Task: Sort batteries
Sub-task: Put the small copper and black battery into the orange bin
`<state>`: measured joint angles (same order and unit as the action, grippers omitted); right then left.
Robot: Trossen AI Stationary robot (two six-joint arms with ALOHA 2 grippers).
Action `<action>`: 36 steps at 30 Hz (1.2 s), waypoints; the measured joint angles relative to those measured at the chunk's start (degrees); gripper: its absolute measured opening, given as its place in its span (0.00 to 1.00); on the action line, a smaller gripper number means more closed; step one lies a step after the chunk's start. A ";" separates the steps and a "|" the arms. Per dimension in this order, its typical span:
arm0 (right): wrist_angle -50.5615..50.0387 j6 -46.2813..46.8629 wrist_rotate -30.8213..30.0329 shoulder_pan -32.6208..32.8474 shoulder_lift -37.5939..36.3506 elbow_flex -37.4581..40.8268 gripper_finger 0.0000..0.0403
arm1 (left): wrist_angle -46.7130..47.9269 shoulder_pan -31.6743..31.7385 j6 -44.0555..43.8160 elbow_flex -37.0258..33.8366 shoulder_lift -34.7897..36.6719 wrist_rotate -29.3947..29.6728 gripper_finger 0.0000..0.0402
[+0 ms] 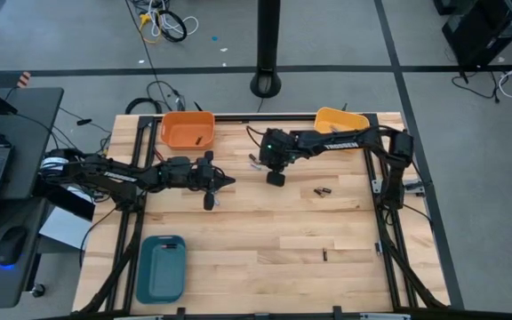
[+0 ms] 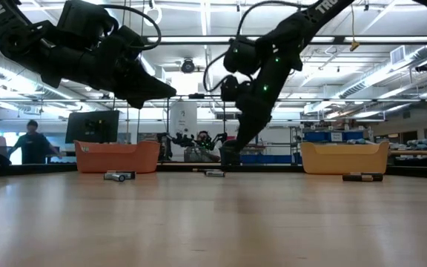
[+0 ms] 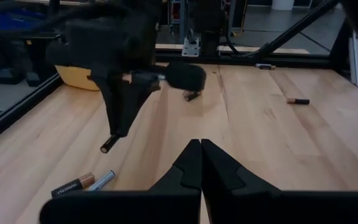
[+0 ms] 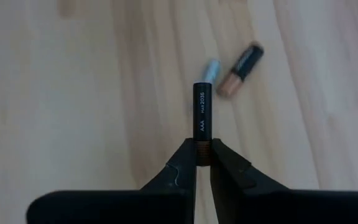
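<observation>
My right gripper pinches a black AAA battery by its copper end, lifted above the table. Just past its tip lie a silvery battery and a copper-and-black battery, touching. My left gripper hovers nearby, fingers pressed together, holding nothing.

We list an orange tray behind the left gripper, two batteries beside the right gripper.
</observation>
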<state>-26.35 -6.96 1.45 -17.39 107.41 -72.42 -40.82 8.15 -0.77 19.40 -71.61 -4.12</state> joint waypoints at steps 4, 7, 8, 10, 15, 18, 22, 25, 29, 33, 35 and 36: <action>2.51 -0.02 -0.08 1.54 -2.14 0.00 0.09 | -0.27 -0.01 -1.64 0.00 0.00 1.77 0.01; 4.63 -0.04 -0.73 3.19 -4.33 -0.02 0.09 | -1.68 0.01 -1.73 0.00 -0.02 3.17 0.02; 5.30 -0.07 -1.09 3.90 -5.21 -0.02 0.09 | -2.17 0.01 -1.63 0.00 -0.01 3.23 0.03; 6.77 -0.35 -2.07 5.44 -6.98 -0.02 0.09 | -2.90 0.01 -1.68 0.00 -0.02 3.23 0.06; 10.67 -1.33 -5.09 9.49 -11.18 -0.09 0.09 | -6.20 -0.03 -1.69 0.00 -0.02 3.17 0.18; 13.42 -3.19 -7.04 11.94 -13.21 -0.09 0.09 | -9.90 -0.38 -2.36 0.00 -0.02 3.17 0.27; 16.97 -5.15 -8.52 14.58 -15.03 -0.11 0.09 | -15.33 -1.18 -2.48 0.00 -0.02 3.06 0.37; 18.48 -6.61 -9.67 16.06 -15.53 -0.11 0.09 | -18.94 -1.47 -2.50 0.00 -0.02 3.04 0.44; 20.20 -7.19 -10.53 17.47 -15.62 -0.11 0.07 | -23.08 -1.56 -2.50 0.00 -0.02 3.04 0.49; 21.17 -8.21 -11.15 18.23 -15.62 -0.12 0.03 | -24.29 -1.56 -2.50 0.20 -0.02 1.83 0.53; 21.88 -8.24 -11.70 18.36 -15.62 -0.13 0.02 | -24.06 -1.56 -2.48 0.72 -0.02 0.27 0.53; 22.02 -8.26 -11.93 18.34 -15.63 -0.13 0.02 | -24.04 -1.56 -2.36 0.85 -0.02 -0.55 0.53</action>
<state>-4.33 -15.22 -10.48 0.95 91.78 -72.55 -64.86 6.59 -3.13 20.25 -71.64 -4.67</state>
